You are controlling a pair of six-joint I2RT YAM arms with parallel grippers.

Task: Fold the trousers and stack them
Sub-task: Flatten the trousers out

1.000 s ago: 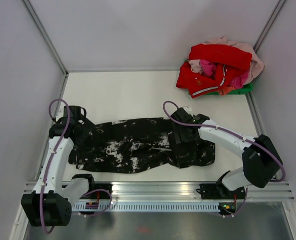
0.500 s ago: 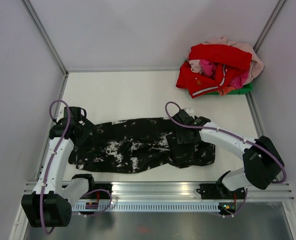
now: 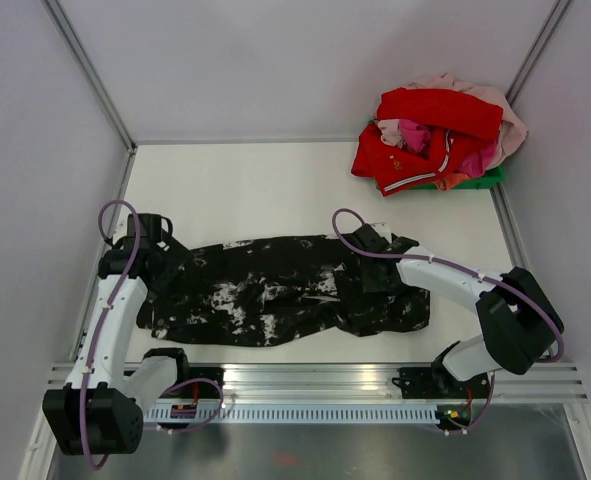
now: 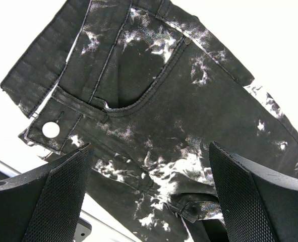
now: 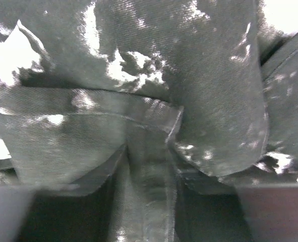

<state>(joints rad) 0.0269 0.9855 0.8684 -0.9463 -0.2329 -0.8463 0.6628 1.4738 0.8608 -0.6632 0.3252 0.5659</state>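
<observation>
Trousers are lying stretched across the bench. Over their waistband (left end) the left end effector is hovering wide open; the right end effector is sitting on bunched cloth, and whether it is gripping I cannot tell.

Trousers: one pair counted, two legs, black with white blotches.
Waist button: one, white.
Pocket opening: one showed in left wrist view.
Arms: two, left arm and right arm.
Jaws: two sets, one per arm. Fingers: two per set.
Green bin: one.
Clothes heap in bin: one. Red pieces numbered at least two, pink at least two; exact count could not be told.
Worktop: one.
Front rail: one.
</observation>
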